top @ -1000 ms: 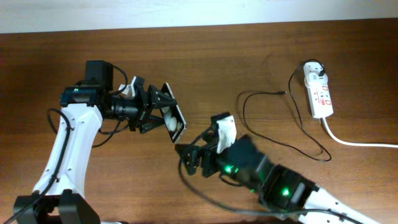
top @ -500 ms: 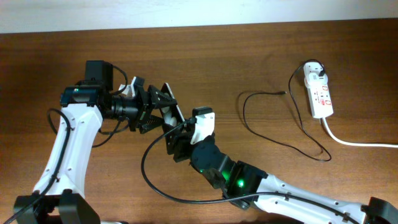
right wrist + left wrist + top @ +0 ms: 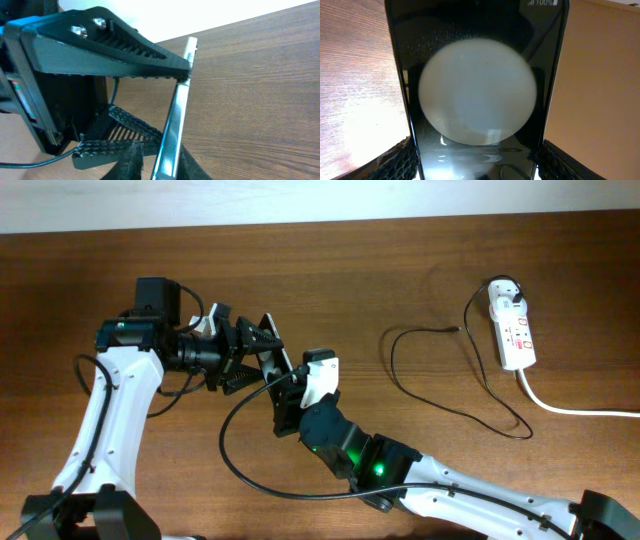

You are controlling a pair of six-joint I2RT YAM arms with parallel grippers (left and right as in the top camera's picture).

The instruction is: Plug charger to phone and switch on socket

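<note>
My left gripper (image 3: 262, 365) is shut on the black phone (image 3: 278, 370) and holds it on edge above the table. In the left wrist view the phone (image 3: 477, 90), with its white circle, fills the frame between the left gripper's (image 3: 477, 167) pads. My right gripper (image 3: 285, 408) sits at the phone's lower end. Its fingers (image 3: 132, 160) stand on either side of the phone's thin edge (image 3: 175, 120), drawn in close; the left one is blurred, so contact is unclear. The charger cable (image 3: 440, 385) lies looped on the table. It runs to the white adapter (image 3: 510, 295) in the socket (image 3: 515, 335).
The thick white cord (image 3: 575, 410) leaves the socket toward the right edge. A black cable (image 3: 240, 460) from the right arm curves over the wood near the front. The left arm's base (image 3: 95, 510) stands at the front left.
My right arm swung left and up to the phone, and its jaws narrowed from wide open to close around the phone's lower end. The left arm and phone stayed still.
</note>
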